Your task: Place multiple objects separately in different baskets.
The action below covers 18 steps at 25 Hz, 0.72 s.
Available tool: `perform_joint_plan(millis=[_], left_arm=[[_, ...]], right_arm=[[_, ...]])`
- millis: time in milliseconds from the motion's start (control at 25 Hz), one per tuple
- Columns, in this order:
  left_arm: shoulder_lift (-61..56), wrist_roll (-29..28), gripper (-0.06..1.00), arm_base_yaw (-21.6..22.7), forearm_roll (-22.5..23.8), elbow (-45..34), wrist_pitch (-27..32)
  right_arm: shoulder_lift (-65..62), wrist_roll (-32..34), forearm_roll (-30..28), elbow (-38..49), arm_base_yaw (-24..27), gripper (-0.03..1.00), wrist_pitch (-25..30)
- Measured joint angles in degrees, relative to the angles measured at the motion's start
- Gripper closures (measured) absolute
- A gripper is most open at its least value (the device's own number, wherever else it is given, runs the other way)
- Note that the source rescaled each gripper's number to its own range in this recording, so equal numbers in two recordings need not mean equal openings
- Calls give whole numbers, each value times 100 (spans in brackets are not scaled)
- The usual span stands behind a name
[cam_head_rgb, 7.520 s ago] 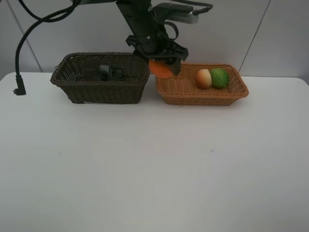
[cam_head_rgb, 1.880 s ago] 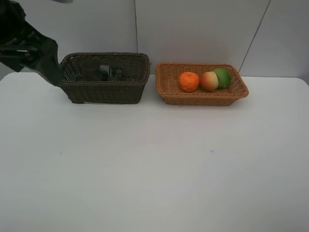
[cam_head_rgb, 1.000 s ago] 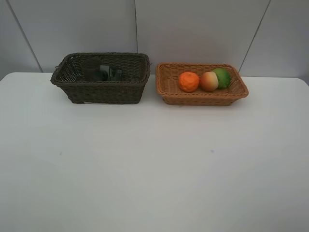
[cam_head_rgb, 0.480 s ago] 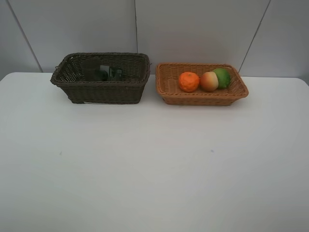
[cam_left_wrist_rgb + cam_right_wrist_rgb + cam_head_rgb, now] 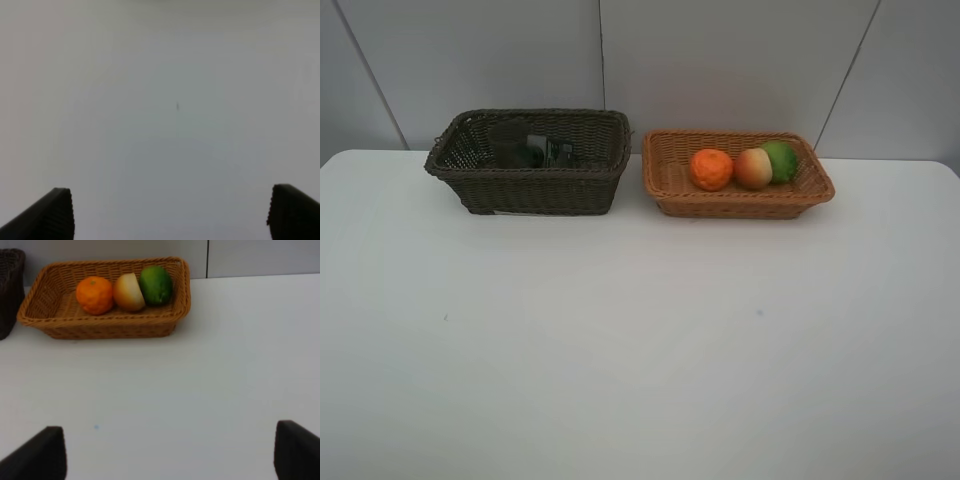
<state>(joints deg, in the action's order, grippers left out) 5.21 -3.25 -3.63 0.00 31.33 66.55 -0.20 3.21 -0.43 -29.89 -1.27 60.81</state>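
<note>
Orange mandarin now rests in tan basket | arm gone | both grippers wide, empty

Rough woven light orange-tan wicker basket; matt smooth white table; my ribbed black fingertips, matt.

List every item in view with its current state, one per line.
mandarin: resting in the tan basket
peach: in the tan basket, between mandarin and green fruit
green fruit: in the tan basket
dark basket: holds dark items, indistinct
left gripper: open, empty
right gripper: open, empty
</note>
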Motion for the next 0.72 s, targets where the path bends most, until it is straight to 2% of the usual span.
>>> perform_joint_plan(millis=[360, 720], left_arm=[[-556, 0, -6, 7, 114, -213, -465], [-556, -74, -6, 7, 190, -241, -550]], right_arm=[[0, 0, 0, 0, 0, 7, 0], [0, 0, 0, 0, 0, 7, 0]])
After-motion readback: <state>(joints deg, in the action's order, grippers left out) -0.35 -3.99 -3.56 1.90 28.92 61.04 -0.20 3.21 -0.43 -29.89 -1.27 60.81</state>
